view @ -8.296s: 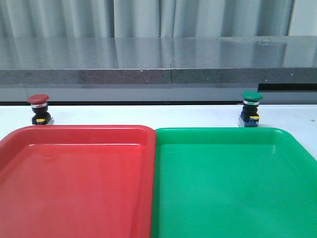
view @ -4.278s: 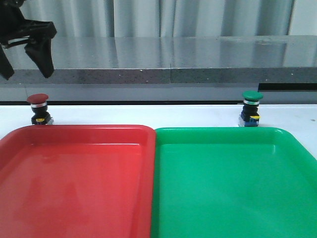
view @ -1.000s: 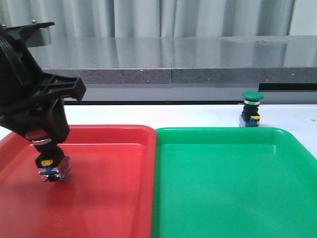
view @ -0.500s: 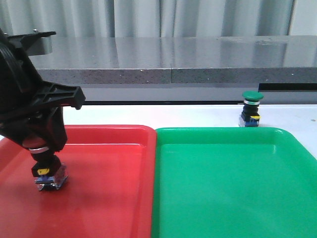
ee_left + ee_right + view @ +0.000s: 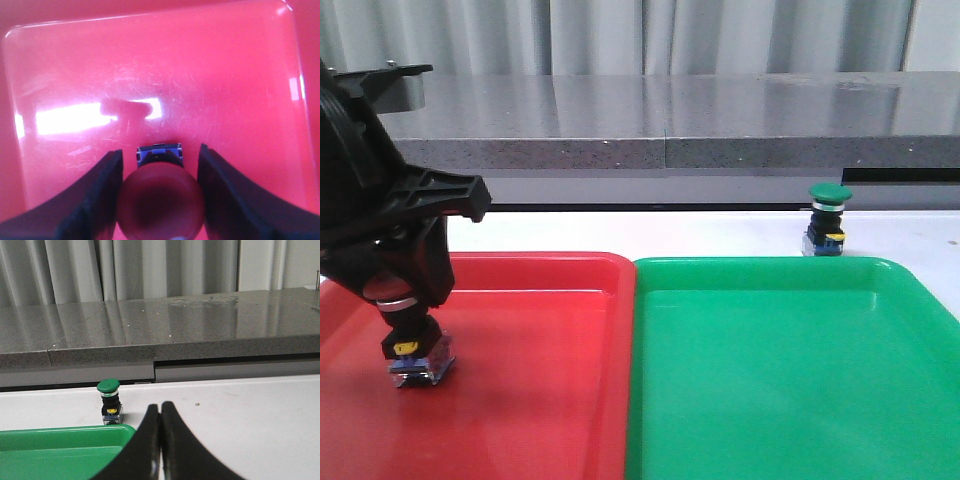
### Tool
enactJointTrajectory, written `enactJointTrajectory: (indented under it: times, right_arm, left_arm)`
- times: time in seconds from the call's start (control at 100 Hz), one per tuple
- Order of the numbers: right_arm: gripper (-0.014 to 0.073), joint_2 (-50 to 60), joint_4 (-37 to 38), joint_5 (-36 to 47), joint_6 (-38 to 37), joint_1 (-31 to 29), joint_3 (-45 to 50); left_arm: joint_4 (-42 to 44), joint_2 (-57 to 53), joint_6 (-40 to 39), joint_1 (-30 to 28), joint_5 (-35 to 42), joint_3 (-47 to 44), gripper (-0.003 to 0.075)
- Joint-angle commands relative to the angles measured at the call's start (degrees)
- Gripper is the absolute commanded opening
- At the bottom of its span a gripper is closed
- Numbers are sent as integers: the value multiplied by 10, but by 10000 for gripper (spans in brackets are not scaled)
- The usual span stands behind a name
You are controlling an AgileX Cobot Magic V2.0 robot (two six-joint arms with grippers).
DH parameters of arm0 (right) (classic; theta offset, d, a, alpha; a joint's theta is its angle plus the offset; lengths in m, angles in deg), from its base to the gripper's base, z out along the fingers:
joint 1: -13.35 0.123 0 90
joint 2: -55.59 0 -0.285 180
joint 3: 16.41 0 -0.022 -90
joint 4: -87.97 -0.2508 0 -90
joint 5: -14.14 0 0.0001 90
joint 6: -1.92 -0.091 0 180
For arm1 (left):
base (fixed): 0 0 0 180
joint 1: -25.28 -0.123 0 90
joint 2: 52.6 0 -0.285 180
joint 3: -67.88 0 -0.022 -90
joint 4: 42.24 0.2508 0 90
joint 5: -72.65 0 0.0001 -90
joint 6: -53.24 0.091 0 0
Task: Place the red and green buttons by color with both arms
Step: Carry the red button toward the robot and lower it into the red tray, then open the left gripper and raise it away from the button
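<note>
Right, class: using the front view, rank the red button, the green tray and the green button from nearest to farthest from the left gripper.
1. Red button: between the left gripper's fingers, over the red tray.
2. Green tray: right of the red tray.
3. Green button: far right, behind the green tray.

The front view looks low and forward across both trays toward the curtain at 12 o'clock, the left wrist view peers closely down into the red tray, and the right wrist view, facing forward, shares the green button with the front.
</note>
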Motion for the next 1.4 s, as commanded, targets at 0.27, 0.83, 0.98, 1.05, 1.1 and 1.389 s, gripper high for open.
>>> enactJointTrajectory:
  times: [0.27, 0.83, 0.98, 1.05, 1.1, 1.389]
  right_arm:
    - [-64, 12, 5, 44, 2, -4, -10]
    - [-64, 12, 5, 44, 2, -4, -10]
    - [-64, 12, 5, 44, 2, -4, -10]
    - [-64, 12, 5, 44, 2, -4, -10]
    - [-64, 12, 5, 44, 2, -4, -10]
    - [-64, 12, 5, 44, 2, -4, -10]
  left_arm:
    - [4, -18, -6, 5, 10, 11, 513]
    - [24, -79, -4, 5, -11, 29, 510]
    - [25, -129, -4, 5, -11, 29, 510]
    - [34, -151, -4, 5, -14, 29, 510]
    - [39, -166, -4, 5, -18, 29, 505]
    - [56, -245, -2, 5, -3, -1, 152]
